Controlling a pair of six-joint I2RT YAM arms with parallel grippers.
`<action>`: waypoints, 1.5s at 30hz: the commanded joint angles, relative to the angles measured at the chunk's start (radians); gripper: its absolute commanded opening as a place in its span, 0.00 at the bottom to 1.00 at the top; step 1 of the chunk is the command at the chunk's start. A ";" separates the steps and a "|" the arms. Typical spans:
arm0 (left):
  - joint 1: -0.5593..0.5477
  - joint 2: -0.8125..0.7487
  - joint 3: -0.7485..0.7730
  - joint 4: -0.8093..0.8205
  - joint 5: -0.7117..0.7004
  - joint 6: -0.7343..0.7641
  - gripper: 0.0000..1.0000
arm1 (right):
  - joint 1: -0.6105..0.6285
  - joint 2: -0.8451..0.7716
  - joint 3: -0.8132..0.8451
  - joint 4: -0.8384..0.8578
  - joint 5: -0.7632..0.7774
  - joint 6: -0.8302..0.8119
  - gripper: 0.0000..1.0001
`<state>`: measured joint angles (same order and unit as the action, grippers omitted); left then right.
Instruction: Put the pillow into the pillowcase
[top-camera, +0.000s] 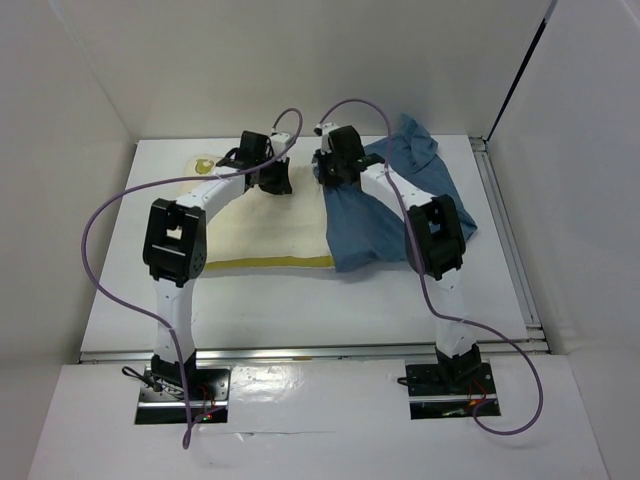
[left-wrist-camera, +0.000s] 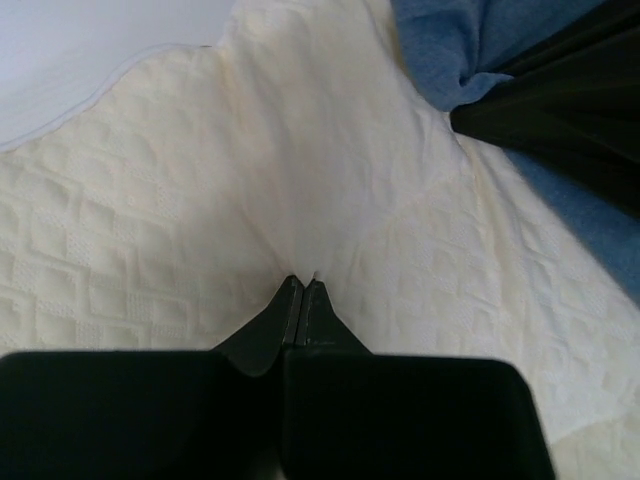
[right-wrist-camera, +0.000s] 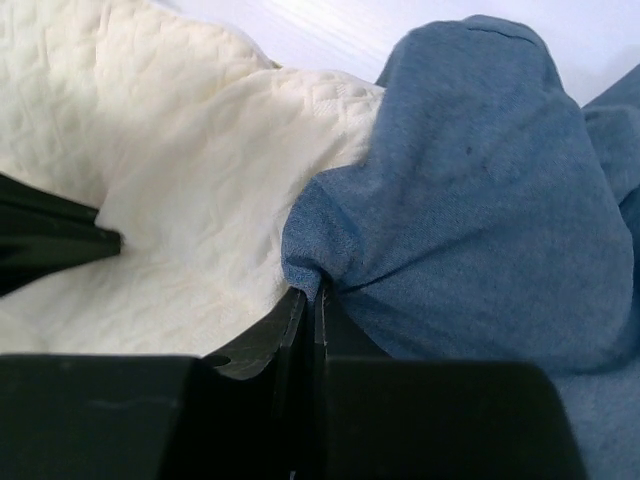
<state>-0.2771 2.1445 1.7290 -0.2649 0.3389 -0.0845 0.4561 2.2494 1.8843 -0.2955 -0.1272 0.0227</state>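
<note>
The cream pillow (top-camera: 262, 232) lies flat on the table, its right end under the edge of the slate-blue pillowcase (top-camera: 385, 215), which lies crumpled to its right. My left gripper (top-camera: 274, 180) is shut, pinching a fold of the pillow (left-wrist-camera: 250, 200) near its far edge. My right gripper (top-camera: 333, 178) is shut on the pillowcase's edge (right-wrist-camera: 470, 200), right beside the pillow (right-wrist-camera: 200, 200). The two grippers are close together. The right gripper shows as a dark shape in the left wrist view (left-wrist-camera: 560, 110), and the pillowcase (left-wrist-camera: 440, 45) lies around it.
The white table (top-camera: 300, 310) is walled by white panels at the back and both sides. A metal rail (top-camera: 505, 230) runs along the right edge. Purple cables loop over both arms. A yellow mark (top-camera: 203, 160) shows at the pillow's far left corner.
</note>
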 joint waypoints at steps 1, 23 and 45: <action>-0.063 -0.089 0.043 -0.011 0.204 -0.095 0.00 | 0.090 0.039 0.113 0.001 -0.113 0.052 0.00; -0.022 -0.311 -0.113 -0.080 0.039 -0.044 0.89 | -0.048 -0.246 -0.145 -0.036 -0.031 0.079 0.66; -0.465 -0.974 -0.810 -0.196 -0.245 0.784 0.92 | -0.206 -0.764 -0.531 -0.148 -0.160 -0.058 0.70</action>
<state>-0.7162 1.2442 0.9733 -0.5583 0.2031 0.5713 0.2508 1.5566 1.3800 -0.3882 -0.2512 -0.0116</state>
